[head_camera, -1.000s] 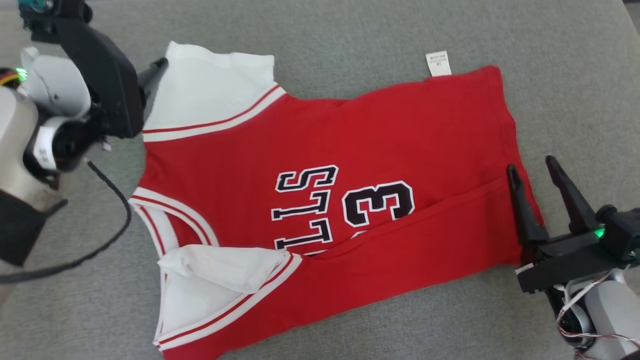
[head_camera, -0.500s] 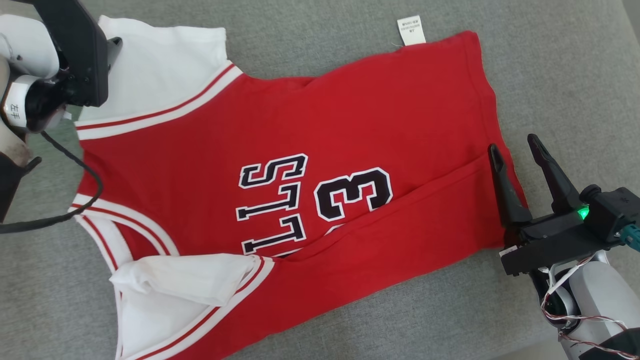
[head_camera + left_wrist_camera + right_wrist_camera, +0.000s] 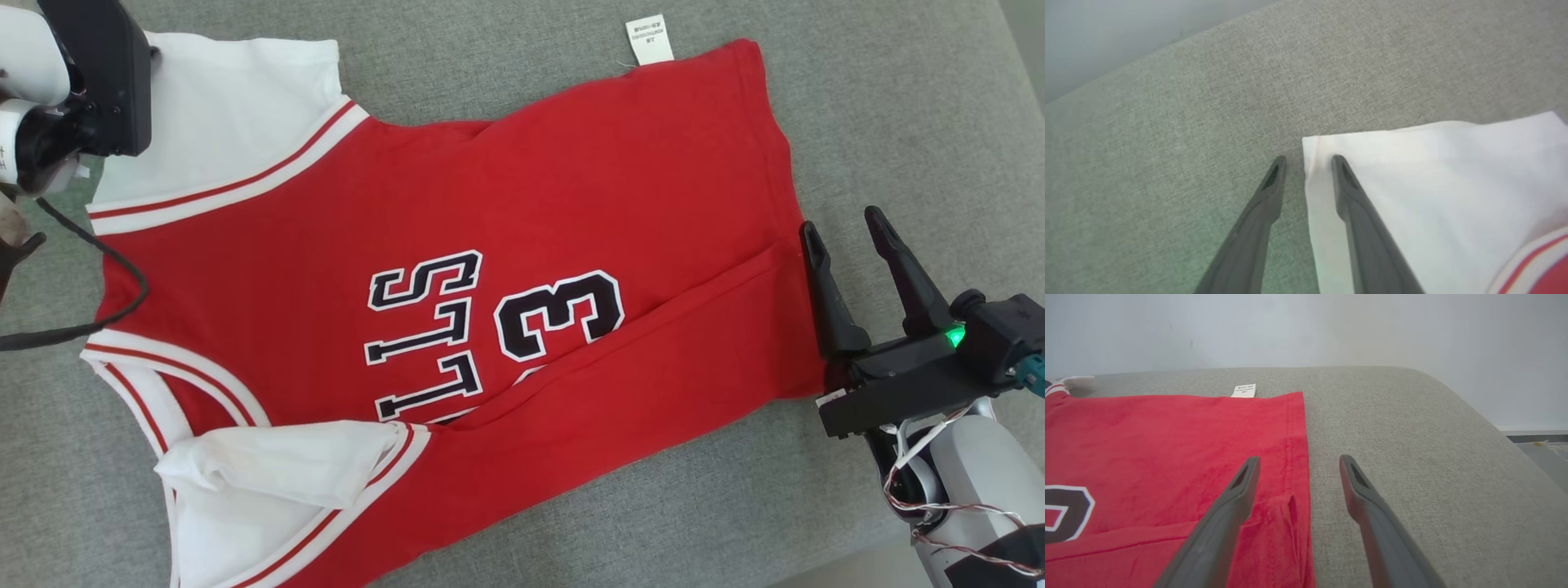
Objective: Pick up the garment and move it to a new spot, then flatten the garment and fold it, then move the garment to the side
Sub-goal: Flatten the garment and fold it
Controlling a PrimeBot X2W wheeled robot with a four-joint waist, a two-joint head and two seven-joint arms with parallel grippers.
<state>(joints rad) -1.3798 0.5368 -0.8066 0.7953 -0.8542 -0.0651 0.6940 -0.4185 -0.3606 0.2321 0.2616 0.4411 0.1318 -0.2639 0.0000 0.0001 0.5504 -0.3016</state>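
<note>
Jersey [image 3: 571, 188] on woven grey cushion [image 3: 906, 114]; left end effector [image 3: 1306, 160] and right end effector [image 3: 1298, 460] open.

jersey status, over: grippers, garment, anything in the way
Left gripper open, straddling corner of far white sleeve. Right gripper open, astride hem. Jersey spread on grey cushion, near sleeve bunched. Cable crosses its shoulder edge.

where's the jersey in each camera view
Head view: jersey across the middle, hem rightward.
Left wrist view: its white sleeve lower right, corner inside the left gripper.
Right wrist view: red body on the left, hem edge at centre.
Shared landmark: grey cushion in all; care label in head and right wrist views.
</note>
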